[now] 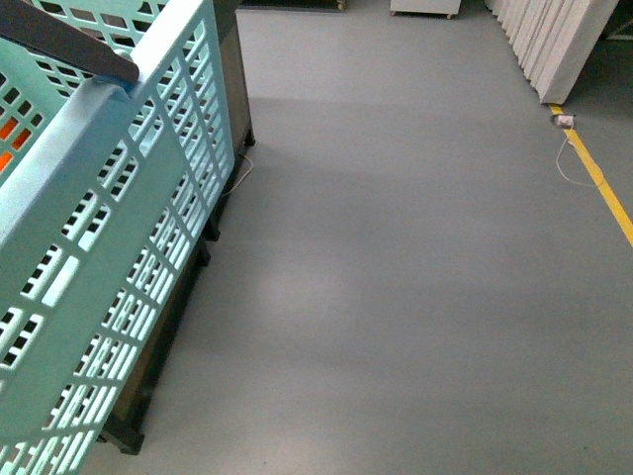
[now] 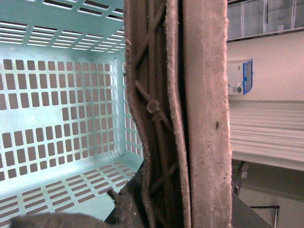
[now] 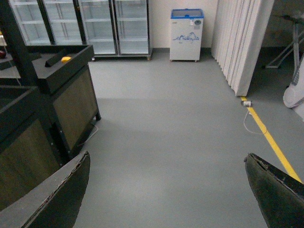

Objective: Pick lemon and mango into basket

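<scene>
While the left gripper is closed on the brown handle of the basket, the basket hangs tilted at the left of the front view, very close to the camera. Dark fingers peek in at the edge of the left wrist view, tight beside the handle. Behind the handle you can see the teal inside of the basket with its rows of little holes. Something orange shows through the holes on the far left of the front view, but I cannot tell what it is. The right gripper is open wide and holds nothing, and its two dark fingers stand far apart over the grey floor. A dark stand is off to one side, and a small yellow thing lies on top of it, too small to tell if it is the lemon or the mango. A yellow line runs along the floor on the right. Tall fridges with glass doors and a small white freezer stand by the far wall.
</scene>
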